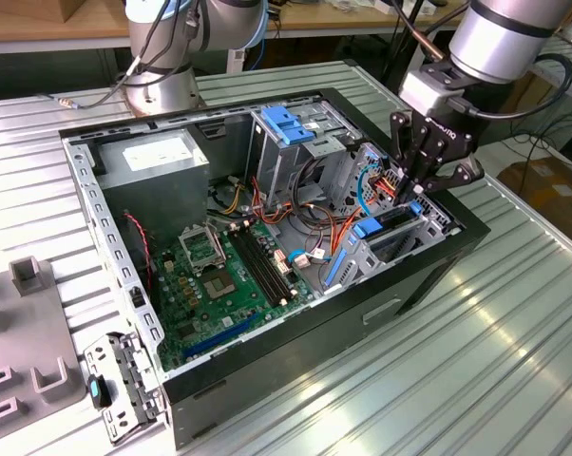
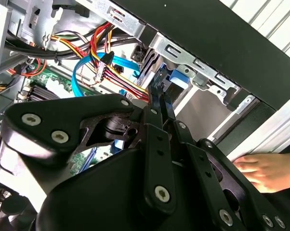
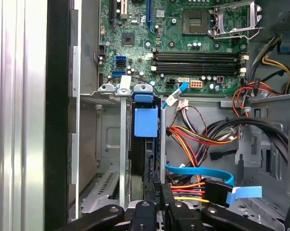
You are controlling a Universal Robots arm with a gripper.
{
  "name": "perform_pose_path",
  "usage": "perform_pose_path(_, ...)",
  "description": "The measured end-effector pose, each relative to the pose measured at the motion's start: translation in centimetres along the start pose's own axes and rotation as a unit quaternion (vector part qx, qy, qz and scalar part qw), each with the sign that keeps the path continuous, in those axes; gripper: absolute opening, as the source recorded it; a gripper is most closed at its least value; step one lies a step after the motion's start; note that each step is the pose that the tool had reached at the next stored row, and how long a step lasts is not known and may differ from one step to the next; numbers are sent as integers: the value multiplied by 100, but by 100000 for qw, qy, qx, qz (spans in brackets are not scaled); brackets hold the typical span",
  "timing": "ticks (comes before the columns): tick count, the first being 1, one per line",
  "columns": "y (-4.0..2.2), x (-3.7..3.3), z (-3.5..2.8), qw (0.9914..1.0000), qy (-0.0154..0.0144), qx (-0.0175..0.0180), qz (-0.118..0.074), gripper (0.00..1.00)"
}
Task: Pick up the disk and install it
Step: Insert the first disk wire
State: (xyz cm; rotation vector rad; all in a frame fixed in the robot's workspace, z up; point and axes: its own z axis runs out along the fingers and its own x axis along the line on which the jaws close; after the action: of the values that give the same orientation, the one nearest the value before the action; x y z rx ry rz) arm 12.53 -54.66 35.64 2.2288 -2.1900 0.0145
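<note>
The gripper (image 1: 417, 199) is pinching the disk's (image 3: 145, 144) rear edge, fingers closed on it. The disk is standing on edge in the drive cage (image 3: 113, 144) of the open computer case (image 1: 105, 218), beside a person's hand (image 2: 270, 171).

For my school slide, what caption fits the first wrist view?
Gripper closed on the blue-framed disk standing edge-on in the drive cage, beside the motherboard.

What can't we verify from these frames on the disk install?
- The disk: stands edge-on in the drive cage in the first wrist view, so its label face is hidden and how deep it sits cannot be told.
- The gripper: fingertip contact is cut off by the picture edge in the first wrist view; in the second wrist view its own black linkage covers it.
- Person's hand: cut off by the picture edge.
</note>
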Motion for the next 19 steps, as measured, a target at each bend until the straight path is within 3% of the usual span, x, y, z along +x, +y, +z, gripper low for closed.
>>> perform_pose_path(11, 0, 5, 28, 99998, -9, -13, 695, 17)
perform_pose_path(19, 2, 45, 29, 99996, -10, -16, 858, 17)
